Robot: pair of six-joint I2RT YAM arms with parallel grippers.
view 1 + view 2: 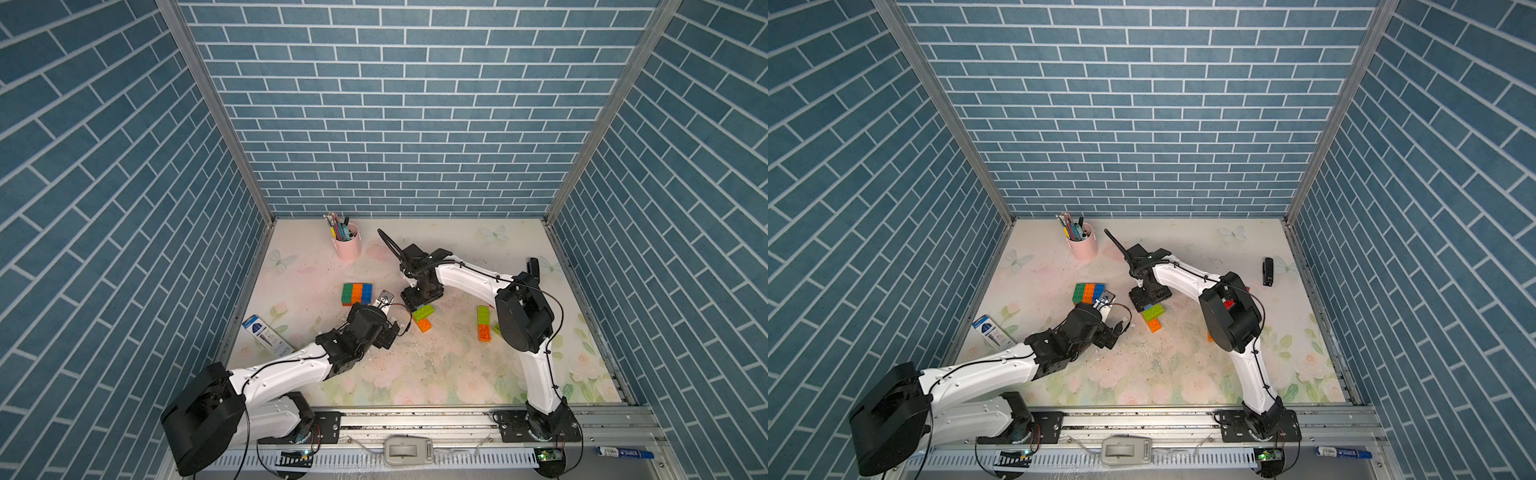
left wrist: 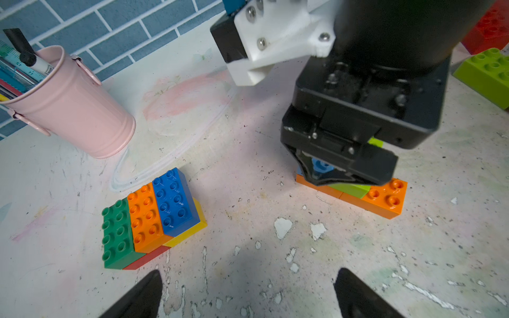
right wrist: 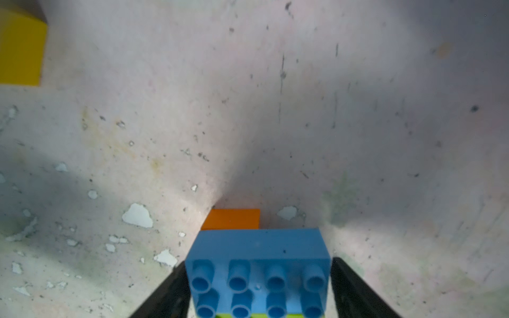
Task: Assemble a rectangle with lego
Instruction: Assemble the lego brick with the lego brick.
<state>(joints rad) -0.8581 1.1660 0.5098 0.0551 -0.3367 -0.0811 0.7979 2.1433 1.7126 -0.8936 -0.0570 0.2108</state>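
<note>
**As the left gripper point(image 2: 249, 271) hangs open, the right gripper point(image 3: 259, 261) stands over a blue brick point(image 3: 259, 245)**

While the left gripper is spread wide and empty above the table point(image 2: 248, 124), the right gripper points down at a small stack near the table's middle. Its fingers point(image 3: 352, 291) flank the blue brick on two sides; whether they press on it cannot be told. The blue brick sits beside a lime brick point(image 2: 349, 189), which lies on a row of orange bricks point(image 2: 385, 196). To the left, near the pink cup point(image 2: 68, 104), stands a joined block point(image 2: 154, 217) of green, orange and blue bricks on red and yellow ones. A lime-and-orange pair point(image 1: 483, 324) lies well apart on the right.
</note>
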